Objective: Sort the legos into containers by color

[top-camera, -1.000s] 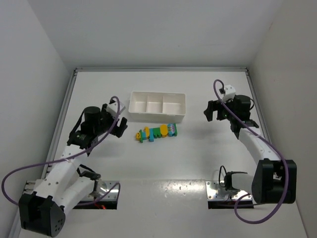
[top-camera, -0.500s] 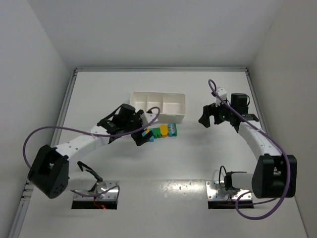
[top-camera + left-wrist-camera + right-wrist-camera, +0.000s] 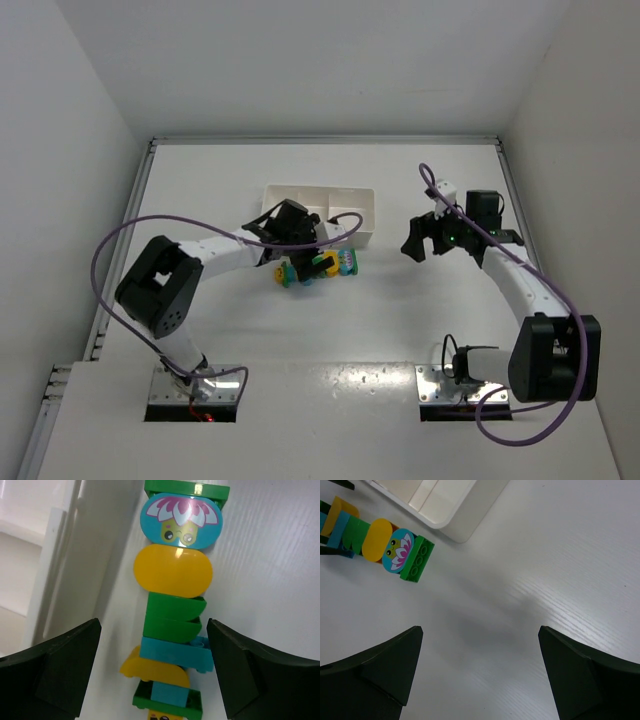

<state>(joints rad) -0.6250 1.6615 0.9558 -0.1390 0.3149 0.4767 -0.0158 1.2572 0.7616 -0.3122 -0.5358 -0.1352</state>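
The legos (image 3: 318, 266) lie joined in one row of yellow, cyan and green bricks just in front of the white tray (image 3: 352, 222) with its three compartments. In the left wrist view the row (image 3: 172, 615) runs up the middle, and the tray wall (image 3: 45, 580) shows at the left. My left gripper (image 3: 300, 256) is open over the row's middle, one finger on each side, not touching it. My right gripper (image 3: 420, 240) is open and empty above bare table, right of the tray. Its view shows the row (image 3: 380, 542) and a tray corner (image 3: 445, 510) at upper left.
Raised rails border the table at the left (image 3: 125, 240), back (image 3: 320, 140) and right (image 3: 520, 220). Grey walls rise around it. A purple cable (image 3: 130, 240) loops from the left arm.
My left arm has swung right from the table's left side to the lego row, gripper now straddling its middle. My right gripper shifted slightly left.
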